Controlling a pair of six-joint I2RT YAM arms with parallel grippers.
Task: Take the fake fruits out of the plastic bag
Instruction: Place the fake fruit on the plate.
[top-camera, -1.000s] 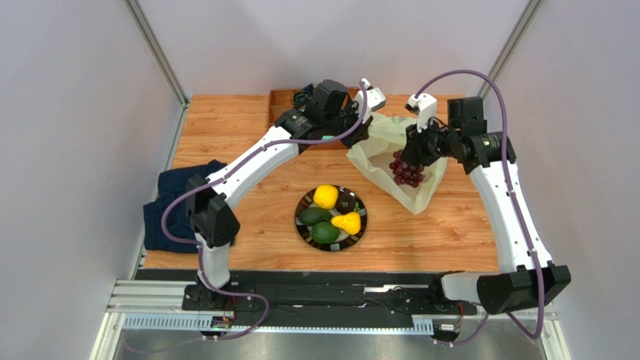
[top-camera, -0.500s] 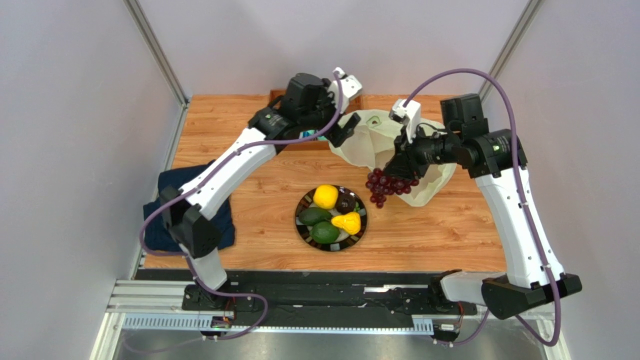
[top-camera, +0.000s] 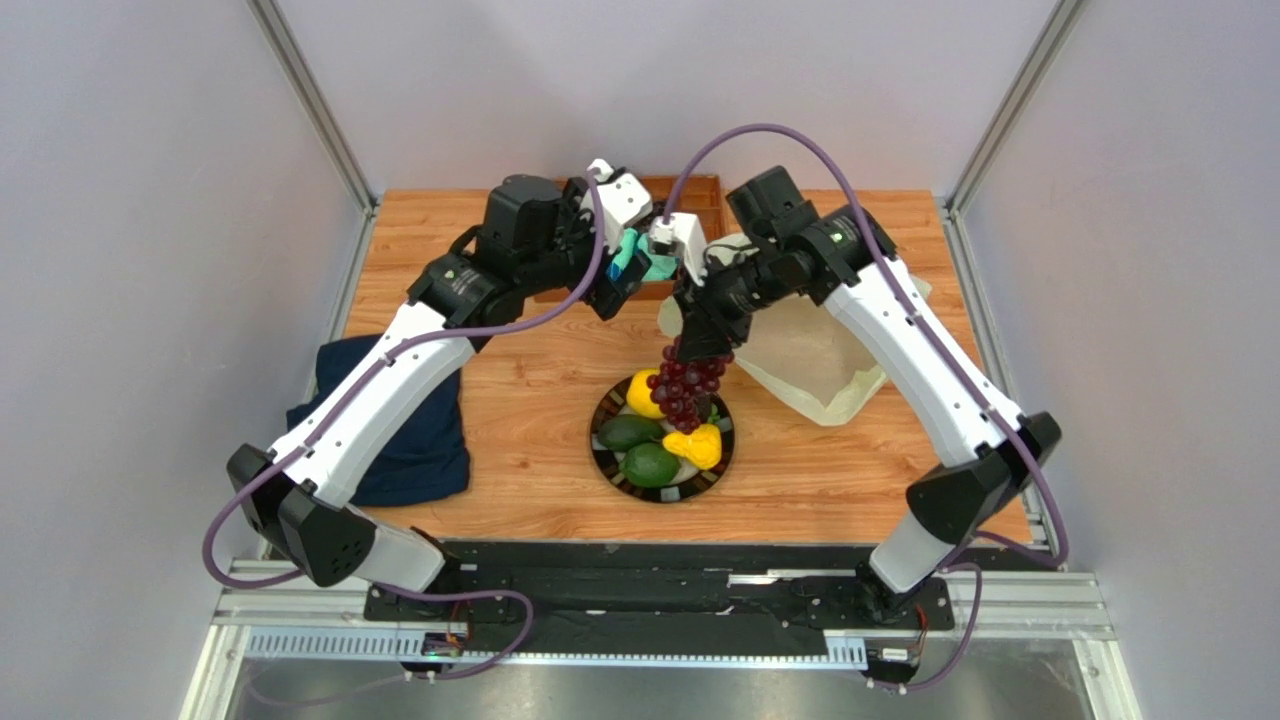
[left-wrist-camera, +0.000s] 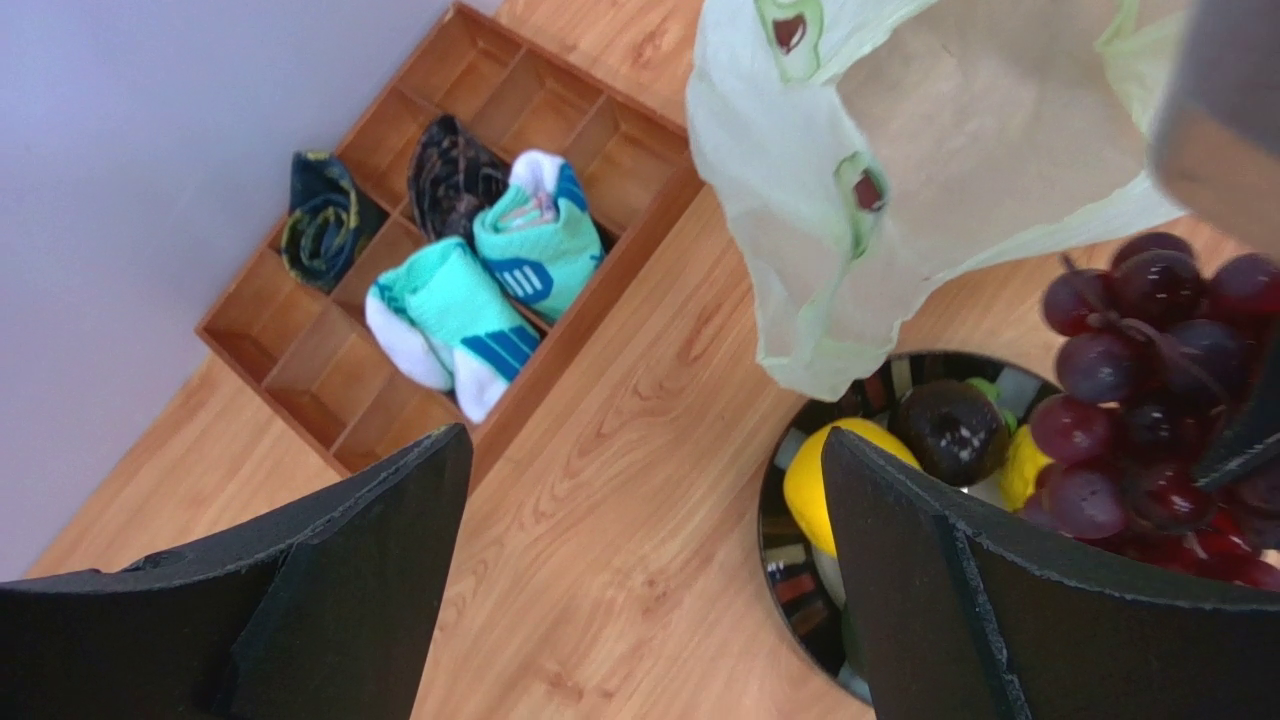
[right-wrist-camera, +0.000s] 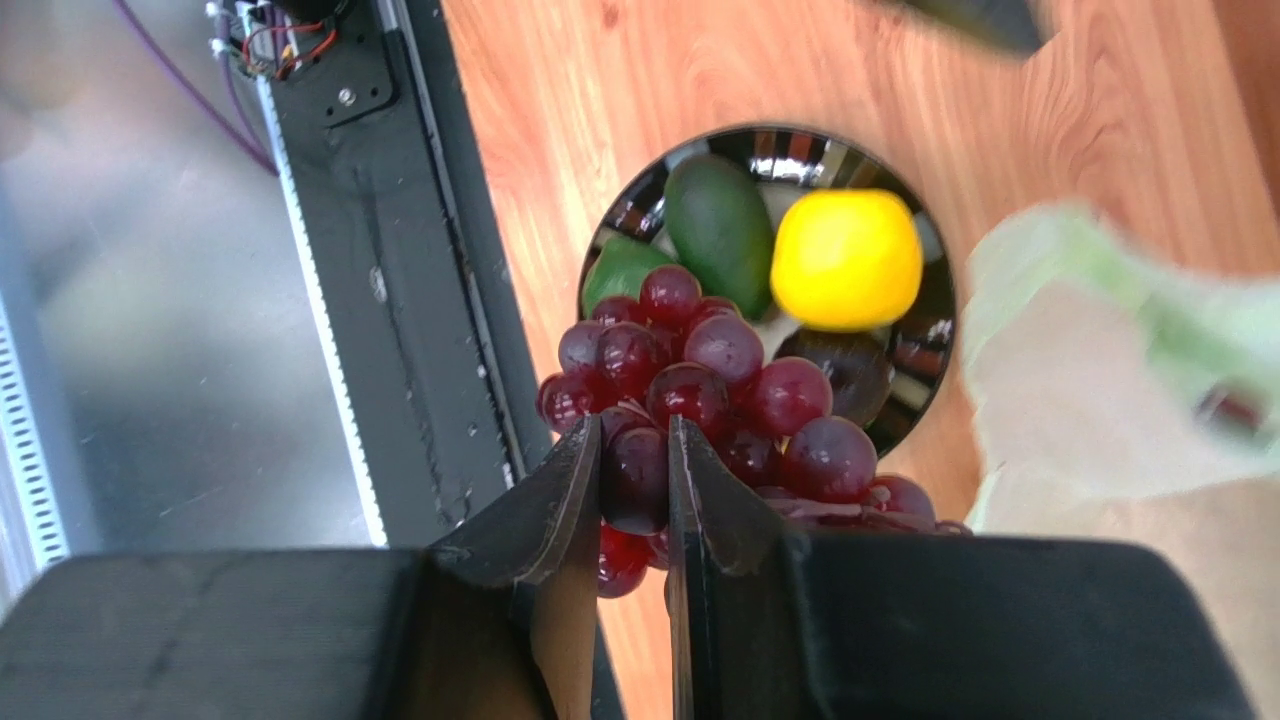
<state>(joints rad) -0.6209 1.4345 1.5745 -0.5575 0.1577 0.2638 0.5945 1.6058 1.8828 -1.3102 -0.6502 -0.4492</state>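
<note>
Wooden table (top-camera: 842, 468); grape bunch (right-wrist-camera: 706, 393) pinched between right fingers (right-wrist-camera: 550, 507), above plate (right-wrist-camera: 781, 147).

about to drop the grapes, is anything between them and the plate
Nothing visible does. The grape bunch, held by the right gripper, hangs over the plate; only the fruits already there lie beneath.
</note>
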